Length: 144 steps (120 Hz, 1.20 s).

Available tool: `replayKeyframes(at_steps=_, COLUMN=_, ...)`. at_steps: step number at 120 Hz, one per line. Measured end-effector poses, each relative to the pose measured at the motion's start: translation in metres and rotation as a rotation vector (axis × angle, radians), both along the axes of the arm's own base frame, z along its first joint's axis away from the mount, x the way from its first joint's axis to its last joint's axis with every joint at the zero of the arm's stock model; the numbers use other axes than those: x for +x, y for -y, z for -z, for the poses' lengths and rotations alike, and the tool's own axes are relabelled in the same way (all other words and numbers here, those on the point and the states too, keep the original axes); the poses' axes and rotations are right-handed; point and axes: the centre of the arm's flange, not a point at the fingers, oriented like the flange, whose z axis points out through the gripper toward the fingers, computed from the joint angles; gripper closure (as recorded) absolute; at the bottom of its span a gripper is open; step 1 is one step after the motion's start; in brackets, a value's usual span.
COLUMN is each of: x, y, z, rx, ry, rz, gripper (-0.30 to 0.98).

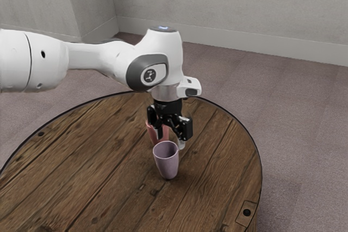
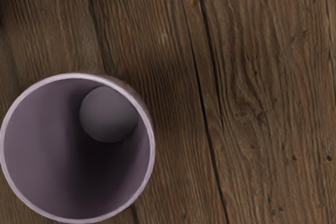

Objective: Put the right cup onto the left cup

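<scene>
Two cups stand on your wooden table (image 1: pixel 114 150); in the exterior view, the purple cup (image 1: pixel 168 165) is at your claw's (image 1: pixel 170 138) six o'clock, the pink cup (image 1: pixel 154 136) at ten. Your claw is spread wide.

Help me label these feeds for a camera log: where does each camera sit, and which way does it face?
Exterior view: at the arm's side, above the table, looking down across the tabletop toward a grey wall; the white arm enters from the view's left, ending in the black gripper.
Wrist view: mounted on the arm, looking down at the planks and into the purple cup.
Both share the purple cup and the tabletop.
</scene>
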Motion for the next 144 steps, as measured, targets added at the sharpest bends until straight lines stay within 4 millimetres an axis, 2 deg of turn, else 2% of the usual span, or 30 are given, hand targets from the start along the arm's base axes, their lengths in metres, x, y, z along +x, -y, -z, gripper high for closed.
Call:
replayKeyframes(at_steps=30, x=0.014, y=0.003, z=0.046, rx=-0.005, ry=-0.012, rz=-0.027, gripper=0.21)
replayKeyframes(at_steps=49, x=0.024, y=0.000, z=0.063, rx=-0.005, ry=-0.006, rz=-0.044, gripper=0.24)
replayKeyframes(at_steps=66, x=0.025, y=-0.001, z=0.074, rx=-0.007, ry=-0.018, rz=-0.058, gripper=0.28)
replayKeyframes(at_steps=102, x=0.025, y=-0.002, z=0.076, rx=-0.004, ry=-0.023, rz=-0.066, gripper=0.55)
replayKeyframes(at_steps=144, x=0.025, y=-0.007, z=0.072, rx=0.004, ry=-0.029, rz=-0.078, gripper=0.73)
